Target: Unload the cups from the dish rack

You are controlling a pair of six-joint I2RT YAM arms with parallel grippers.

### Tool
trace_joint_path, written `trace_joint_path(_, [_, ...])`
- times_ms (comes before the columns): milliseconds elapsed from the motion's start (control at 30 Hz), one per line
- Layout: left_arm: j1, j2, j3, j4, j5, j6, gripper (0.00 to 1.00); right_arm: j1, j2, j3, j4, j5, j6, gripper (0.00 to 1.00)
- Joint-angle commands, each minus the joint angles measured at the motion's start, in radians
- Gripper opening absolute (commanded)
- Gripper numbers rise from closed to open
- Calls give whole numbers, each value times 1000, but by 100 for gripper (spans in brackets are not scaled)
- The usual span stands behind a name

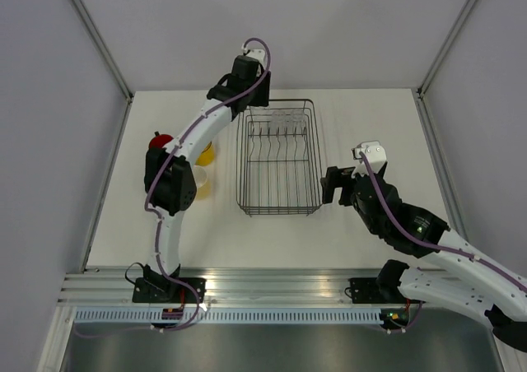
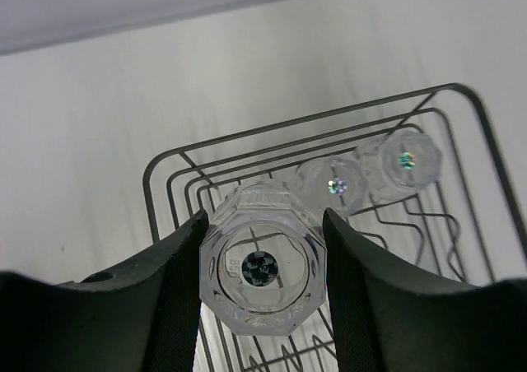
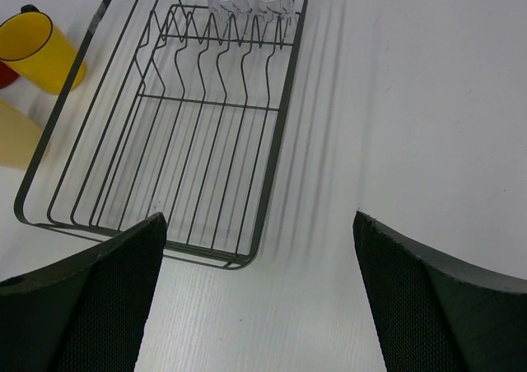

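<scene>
Closest to the left wrist camera, a clear tumbler [image 2: 262, 273] is sitting base-up between the pads of the left pincer [image 2: 263, 232], which is clamping it from both sides at the far left corner of the dish rack [image 1: 317, 158]. Whether it is lifting off the wires yet cannot be told. Beside it, two more tumblers [image 2: 333, 184] are standing along the rack's far end, inside the basket. The right pincer [image 3: 259, 257] is hanging with its jaws wide apart and nothing between them, just off the rack's near right corner. On the counter [image 1: 370, 117] left of the rack, a red mug [image 1: 159, 140], an orange-yellow mug [image 1: 206, 151] and a pale cream mug [image 1: 200, 181] are standing, partly hidden by the left arm. The mugs therefore seem done and the job is looking past halfway, with three glasses waiting to come out.
</scene>
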Motion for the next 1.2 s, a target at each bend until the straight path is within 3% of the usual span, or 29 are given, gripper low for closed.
trace_joint_path(0, [-10, -188, -53, 39, 75, -42, 2, -4, 13, -9, 72, 56, 33, 98])
trace_joint_path(233, [-15, -451, -269, 171, 304, -165, 2, -5, 33, -20, 231, -17, 59, 98])
trace_joint_path(400, [-15, -613, -452, 314, 537, -315, 2, -14, 18, -52, 400, -214, 55, 98])
trace_joint_path(667, [-16, -736, -685, 775, 914, -704, 2, -31, 7, 0, 483, -424, 46, 96])
trace_joint_path(900, [-38, -765, -862, 1127, 1010, -1024, 2, -33, 16, 41, 512, -510, -8, 89])
trace_joint_path(1167, [-99, -807, -958, 1187, 956, -1125, 2, -34, 55, 92, 527, -521, -72, 73])
